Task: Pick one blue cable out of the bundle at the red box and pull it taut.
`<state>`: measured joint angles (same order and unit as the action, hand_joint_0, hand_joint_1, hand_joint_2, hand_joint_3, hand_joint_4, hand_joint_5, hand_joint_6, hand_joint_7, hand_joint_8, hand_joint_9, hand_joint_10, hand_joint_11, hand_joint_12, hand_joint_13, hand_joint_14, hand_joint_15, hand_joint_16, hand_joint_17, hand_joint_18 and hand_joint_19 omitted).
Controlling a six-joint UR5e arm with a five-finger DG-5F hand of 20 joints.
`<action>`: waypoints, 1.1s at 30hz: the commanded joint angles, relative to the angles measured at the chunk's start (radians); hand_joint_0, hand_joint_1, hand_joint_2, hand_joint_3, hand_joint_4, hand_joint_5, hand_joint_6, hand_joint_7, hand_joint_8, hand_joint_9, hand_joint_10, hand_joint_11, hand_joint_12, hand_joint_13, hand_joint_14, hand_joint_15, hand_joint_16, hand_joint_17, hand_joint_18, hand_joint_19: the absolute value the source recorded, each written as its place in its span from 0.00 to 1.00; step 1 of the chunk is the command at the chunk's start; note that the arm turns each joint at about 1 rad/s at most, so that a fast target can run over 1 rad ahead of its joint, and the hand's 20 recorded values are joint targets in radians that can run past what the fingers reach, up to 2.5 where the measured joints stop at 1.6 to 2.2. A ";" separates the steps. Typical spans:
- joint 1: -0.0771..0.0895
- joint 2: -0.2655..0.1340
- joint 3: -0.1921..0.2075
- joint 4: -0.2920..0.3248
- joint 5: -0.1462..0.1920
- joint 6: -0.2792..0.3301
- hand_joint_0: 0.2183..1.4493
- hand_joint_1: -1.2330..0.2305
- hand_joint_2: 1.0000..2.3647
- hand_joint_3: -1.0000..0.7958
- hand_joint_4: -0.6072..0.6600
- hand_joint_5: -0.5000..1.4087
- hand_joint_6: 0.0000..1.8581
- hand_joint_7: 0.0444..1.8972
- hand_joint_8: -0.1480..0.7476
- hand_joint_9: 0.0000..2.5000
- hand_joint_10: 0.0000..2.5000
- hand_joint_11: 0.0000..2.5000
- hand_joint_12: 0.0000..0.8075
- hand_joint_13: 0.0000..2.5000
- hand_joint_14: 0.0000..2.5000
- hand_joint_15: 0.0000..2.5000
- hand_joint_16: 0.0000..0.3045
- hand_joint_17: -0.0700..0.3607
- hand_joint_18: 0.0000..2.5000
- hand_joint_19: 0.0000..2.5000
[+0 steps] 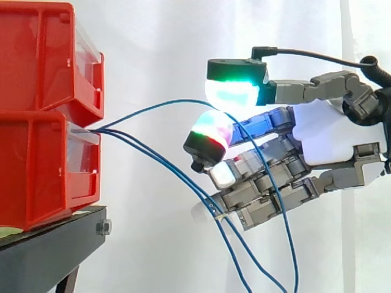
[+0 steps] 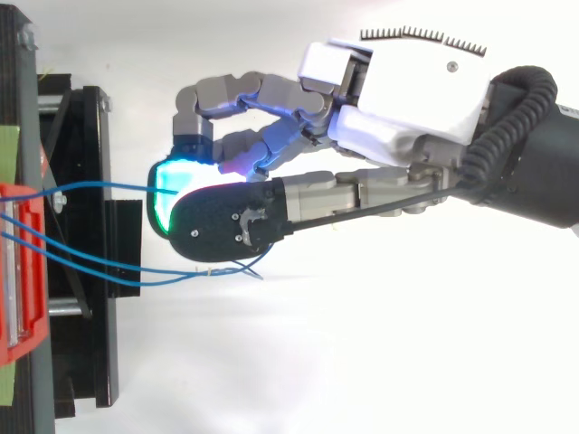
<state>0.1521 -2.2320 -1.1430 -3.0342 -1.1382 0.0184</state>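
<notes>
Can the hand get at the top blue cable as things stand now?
Likely yes. The top cable arcs free from the red bin right up to the hand, and nothing stands between them. The other two cables run lower, apart from it there.

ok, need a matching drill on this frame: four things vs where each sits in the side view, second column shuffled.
Things:
1. blue cables
2. red bins
3. black stand
4. hand

Places in the side view:
A. comes in from the right edge
B. stacked one on the other at the left edge
C. bottom left corner, under the bins
D. run out at the lower bin's front and hang down to the bottom edge

Pairs: 1-D, 2-B, 3-C, 4-A
</notes>
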 commanded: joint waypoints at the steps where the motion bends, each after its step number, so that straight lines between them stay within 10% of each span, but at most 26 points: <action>1: 0.000 0.000 -0.001 0.000 0.000 0.000 0.27 0.47 0.01 0.38 0.60 0.22 0.31 0.70 0.58 0.36 0.01 0.21 0.49 0.19 0.00 0.09 0.20 0.48 0.16 0.14; 33: 0.000 0.000 0.000 0.000 0.000 0.000 0.31 0.46 0.01 0.44 0.62 0.22 0.32 0.68 0.60 0.38 0.01 0.21 0.51 0.19 0.00 0.08 0.21 0.49 0.17 0.14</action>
<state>0.1519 -2.2325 -1.1431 -3.0342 -1.1382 0.0184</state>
